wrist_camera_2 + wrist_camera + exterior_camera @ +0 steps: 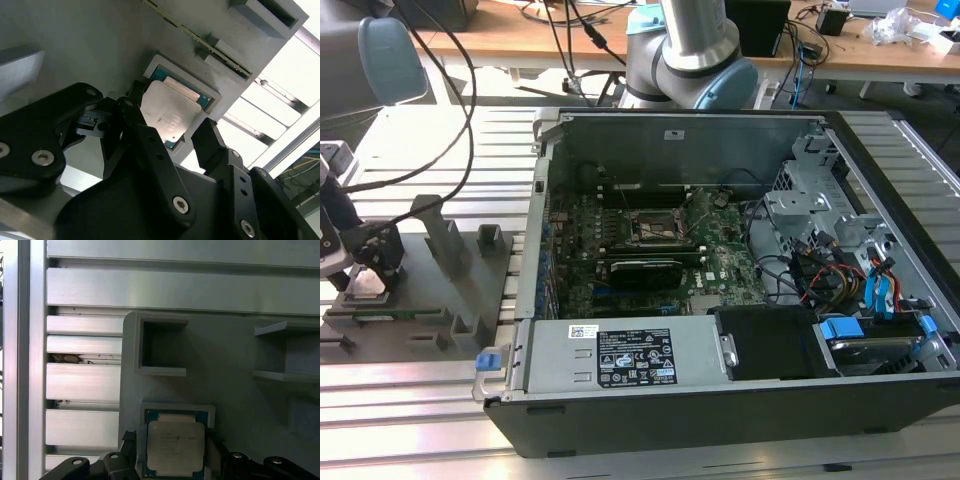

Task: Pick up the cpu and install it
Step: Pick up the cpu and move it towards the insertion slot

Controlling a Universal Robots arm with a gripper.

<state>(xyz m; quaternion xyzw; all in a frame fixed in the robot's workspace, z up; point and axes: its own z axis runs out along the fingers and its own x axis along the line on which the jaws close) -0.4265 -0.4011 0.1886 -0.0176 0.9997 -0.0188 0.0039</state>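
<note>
Gripper [367,270] straddles cpu [175,447] in grey fixture [235,350] pocket; cannot tell if clamped | cpu: probably light, stiff, slick-topped, fragile | hold: opposite thin edges

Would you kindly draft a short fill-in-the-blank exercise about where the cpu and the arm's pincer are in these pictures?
1. The cpu lies in a ____ recess of the grey fixture.
2. The pincer hangs right at the ____.
3. In the exterior view, the fixture stands on that view's ____ side of the computer case.
4. The case's side is ____, so the motherboard shows.
Missing words: square; cpu; left; open.
</note>
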